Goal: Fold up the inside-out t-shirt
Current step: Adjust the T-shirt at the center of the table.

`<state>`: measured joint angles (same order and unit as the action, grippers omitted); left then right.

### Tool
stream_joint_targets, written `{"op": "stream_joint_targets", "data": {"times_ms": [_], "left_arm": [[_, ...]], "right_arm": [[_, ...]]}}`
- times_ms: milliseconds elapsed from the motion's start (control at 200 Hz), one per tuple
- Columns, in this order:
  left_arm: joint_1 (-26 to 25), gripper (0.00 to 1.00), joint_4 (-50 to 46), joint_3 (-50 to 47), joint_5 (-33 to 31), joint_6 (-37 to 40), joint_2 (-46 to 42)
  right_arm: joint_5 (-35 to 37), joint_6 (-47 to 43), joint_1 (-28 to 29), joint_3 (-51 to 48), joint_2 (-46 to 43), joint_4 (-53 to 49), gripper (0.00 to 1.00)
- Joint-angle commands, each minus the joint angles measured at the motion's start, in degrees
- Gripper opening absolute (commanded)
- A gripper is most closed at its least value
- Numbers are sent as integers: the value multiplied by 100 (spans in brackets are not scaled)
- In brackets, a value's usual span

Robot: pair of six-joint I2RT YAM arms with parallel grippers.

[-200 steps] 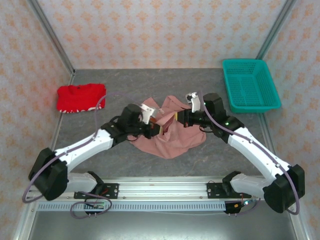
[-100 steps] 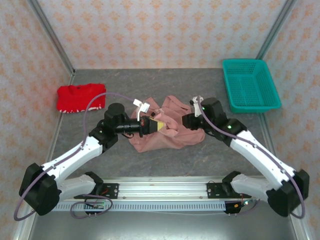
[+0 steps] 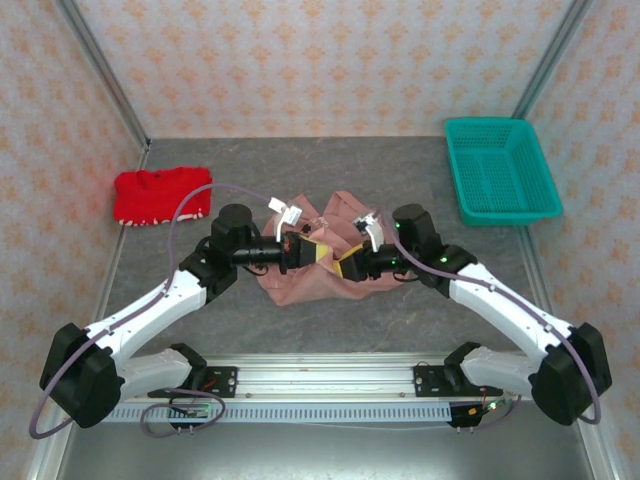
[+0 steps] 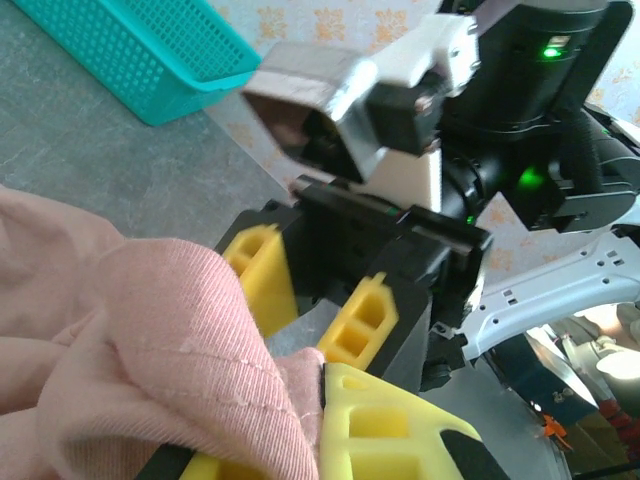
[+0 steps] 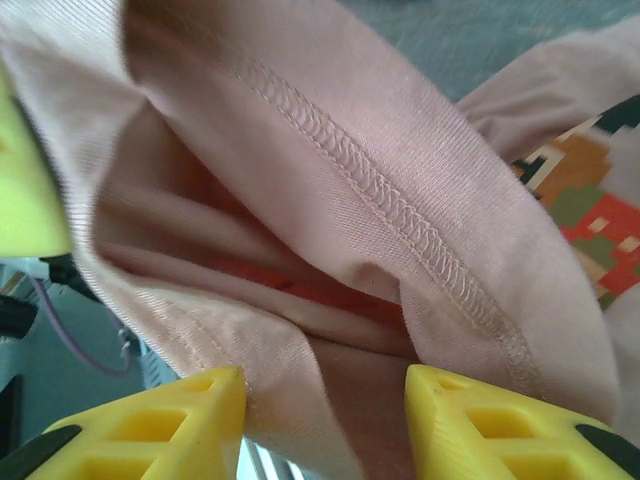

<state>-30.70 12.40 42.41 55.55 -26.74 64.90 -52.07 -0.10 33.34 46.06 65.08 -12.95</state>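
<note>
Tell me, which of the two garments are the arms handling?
The salmon-pink t-shirt mid-table; the bright red garment lies apart, untouched, at the far left.

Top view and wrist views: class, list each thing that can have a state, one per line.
Inside-out t-shirt, bunched up, not yet folded.
Left claw, shut on the t-shirt.
Right claw, open around a shirt fold.
Teal basket, upright and empty.
Red garment, folded.

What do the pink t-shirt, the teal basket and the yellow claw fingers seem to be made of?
The t-shirt: soft matte knit, likely cotton; fine ribs and overlock seam show.
The basket: probably rigid plastic, moulded mesh holes.
The right claw's fingers: likely hard matte plastic, with hollow cells.
</note>
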Motion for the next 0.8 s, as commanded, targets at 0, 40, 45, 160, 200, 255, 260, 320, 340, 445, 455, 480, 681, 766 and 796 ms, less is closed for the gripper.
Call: {"op": "stream_joint_targets", "data": {"times_ms": [0, 40, 45, 160, 200, 255, 260, 320, 340, 445, 455, 480, 681, 766, 796], "left_arm": [[34, 0, -143, 218, 33, 209, -113], [32, 0, -213, 239, -10, 238, -116], [30, 0, -226, 240, -14, 243, -113], [34, 0, -446, 243, -219, 347, -122], [38, 0, -569, 237, -360, 397, -124], [38, 0, -993, 248, -811, 511, -138], [38, 0, -1029, 249, -858, 529, -137], [38, 0, -1451, 171, -1429, 649, -172], [38, 0, -1566, 135, -1627, 647, -184], [33, 14, -1873, -89, -2101, 616, -173], [36, 16, -1893, -107, -2101, 617, -165], [28, 19, -1933, -138, -2100, 610, -157], [33, 40, -2059, -381, -2386, 372, -171], [29, 44, -2232, -363, -2688, 189, -101], [29, 45, -2334, -313, -2849, 85, -14]], "right_arm": [[-678, -71, 14, 203, 88, 241, 43], [-751, -70, 15, 198, 121, 208, 38], [-751, -70, 15, 195, 125, 207, 37], [-695, -65, 14, 158, 116, 182, 11], [-607, -92, 14, 149, 51, 118, 5], [-502, -104, 15, 88, -94, 61, 1], [-486, -104, 14, 74, -111, 58, 0], [-406, -40, 15, -83, -290, 99, 0], [-388, -15, 19, -144, -342, 136, 0], [-115, 48, 106, -388, -435, 215, 0], [-76, 50, 121, -410, -435, 214, 0], [45, 54, 161, -450, -425, 214, 0], [1041, 344, 218, -581, -196, -8, 0], [1212, 440, 217, -596, -97, -174, 0], [1236, 486, 225, -622, -63, -207, 0]]}}
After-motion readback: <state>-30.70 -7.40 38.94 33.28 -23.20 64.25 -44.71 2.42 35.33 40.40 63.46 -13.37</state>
